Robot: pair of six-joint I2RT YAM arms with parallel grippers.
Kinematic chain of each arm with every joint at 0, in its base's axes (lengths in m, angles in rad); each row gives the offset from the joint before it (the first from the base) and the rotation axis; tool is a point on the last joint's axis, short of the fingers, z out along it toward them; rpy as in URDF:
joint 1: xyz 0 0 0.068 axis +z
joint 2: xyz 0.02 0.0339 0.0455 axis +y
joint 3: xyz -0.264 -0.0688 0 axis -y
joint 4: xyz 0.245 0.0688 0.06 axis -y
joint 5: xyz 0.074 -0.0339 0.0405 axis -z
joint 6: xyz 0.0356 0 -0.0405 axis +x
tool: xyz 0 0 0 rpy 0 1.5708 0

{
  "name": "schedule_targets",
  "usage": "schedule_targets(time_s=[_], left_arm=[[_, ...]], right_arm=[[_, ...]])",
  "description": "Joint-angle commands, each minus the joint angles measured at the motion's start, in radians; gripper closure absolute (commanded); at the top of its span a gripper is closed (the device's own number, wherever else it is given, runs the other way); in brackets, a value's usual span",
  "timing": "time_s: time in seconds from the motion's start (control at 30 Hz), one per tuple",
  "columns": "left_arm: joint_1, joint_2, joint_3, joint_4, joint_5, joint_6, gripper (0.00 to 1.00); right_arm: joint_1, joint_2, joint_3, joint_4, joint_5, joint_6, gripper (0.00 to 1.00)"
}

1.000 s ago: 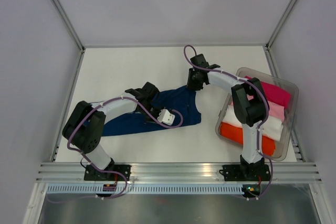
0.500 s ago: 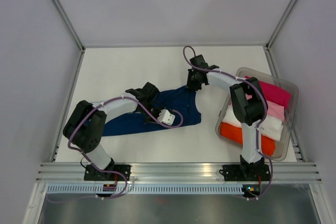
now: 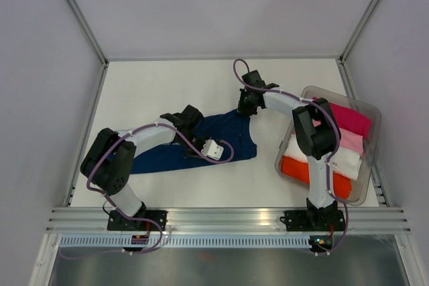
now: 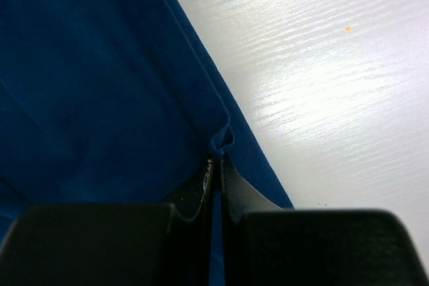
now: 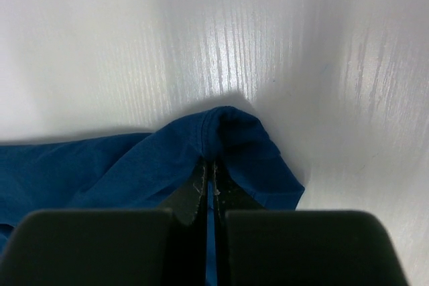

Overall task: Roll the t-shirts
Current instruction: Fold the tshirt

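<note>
1. In the top view the dark navy-blue tee (image 3: 224,140) lies spread flat on the white worktop (image 3: 147,92), near the middle of the frame.
2. My left claw (image 3: 190,119) sits at the lower edge of this tee.
3. In the left wrist view, this claw is clenched on a small raised fold at the border of the cloth, in the lower middle of the frame. Blue cloth fills the left side and bare worktop the right side.
4. My right claw (image 3: 246,106) sits at the upper right corner of the same tee.
5. In the right wrist view, this claw is also pinched tight. It grasps a lifted tip of the blue cloth in the lower middle of the frame, with the worktop above it.
6. At the right of the top view stands a clear bin (image 3: 373,159). It holds, from top to bottom, a magenta tee (image 3: 352,118), a pale pink tee (image 3: 348,140), a white tee (image 3: 345,159) and an orange-red tee (image 3: 305,169).
7. These four tees lie apart from both claws.
</note>
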Motion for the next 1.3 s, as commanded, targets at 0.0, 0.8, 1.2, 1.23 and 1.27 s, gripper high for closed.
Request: schedule_targets(time_s=[0.0, 0.8, 1.2, 1.23, 1.27], left_arm=[[0.006, 0.008, 0.024, -0.001, 0.027, 0.002, 0.92], [0.004, 0.008, -0.008, -0.003, 0.015, 0.029, 0.93], [-0.004, 0.005, 0.018, -0.003, -0.025, -0.001, 0.66], [-0.004, -0.001, 0.027, -0.003, -0.018, -0.029, 0.63], [-0.004, -0.004, 0.034, -0.003, -0.013, -0.043, 0.57]], right_arm=[[0.000, -0.005, 0.053, 0.031, 0.015, -0.009, 1.00], [-0.008, 0.047, 0.110, 0.054, 0.064, 0.034, 1.00], [-0.008, 0.051, 0.123, 0.021, 0.037, -0.008, 0.83], [-0.008, 0.029, 0.118, 0.017, 0.043, -0.025, 0.80], [-0.008, 0.017, 0.113, 0.015, 0.046, -0.035, 0.77]])
